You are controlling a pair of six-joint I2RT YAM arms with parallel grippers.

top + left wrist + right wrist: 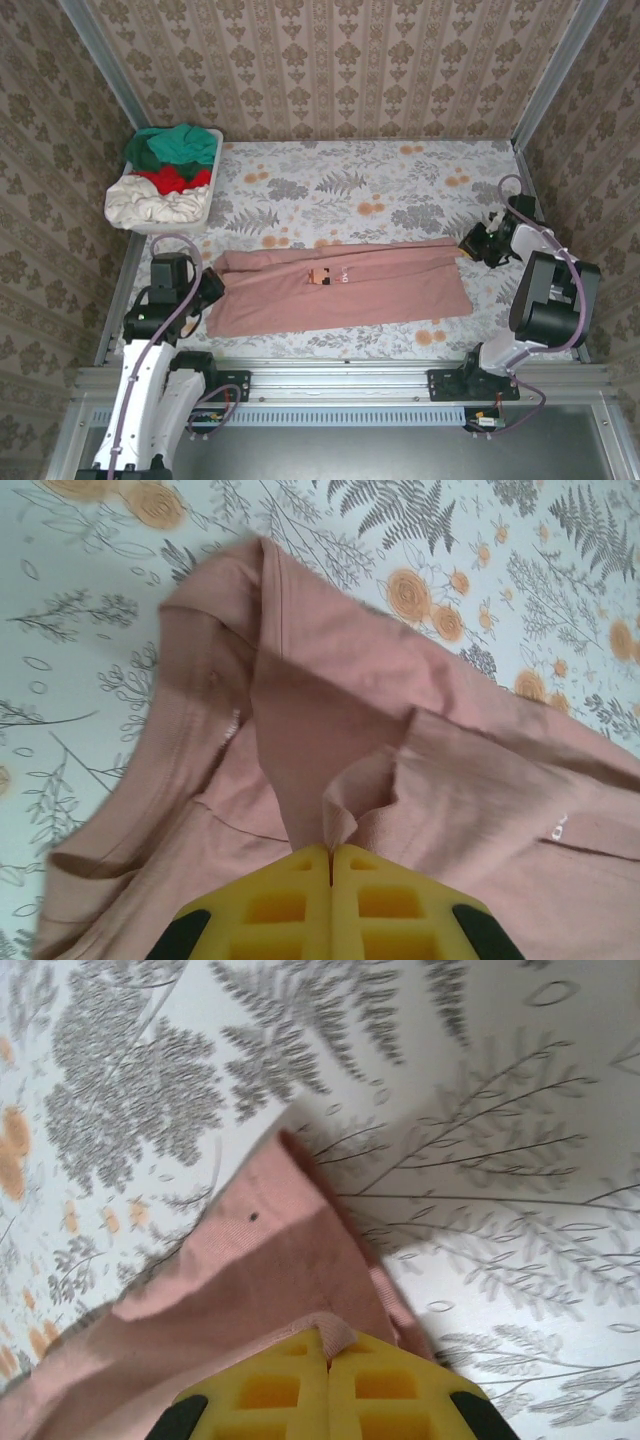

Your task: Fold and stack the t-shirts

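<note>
The pink t-shirt (340, 285) lies as a long, narrow band across the near half of the tabletop (350, 190), parallel to its near edge, with the small print (322, 277) face-up near the middle. Note that each end is held. Your left gripper (331, 855) has its fingers pressed together on a raised pinch of cloth at the band's left end, near the collar. Your right gripper (327, 1345) is likewise closed on the hemmed corner at the right end. Held this way, the band probably lies stretched and flat between the two arms, which would allow the far side to be carried over the print in a clean lengthwise fold. The far side fold is still being made and the crosswise fold is not yet begun. The teal-green tee (170, 145), red tee (175, 178) and cream tee (150, 205) wait heaped in the white basket (215, 150) at the far left corner, well apart from the work.
</note>
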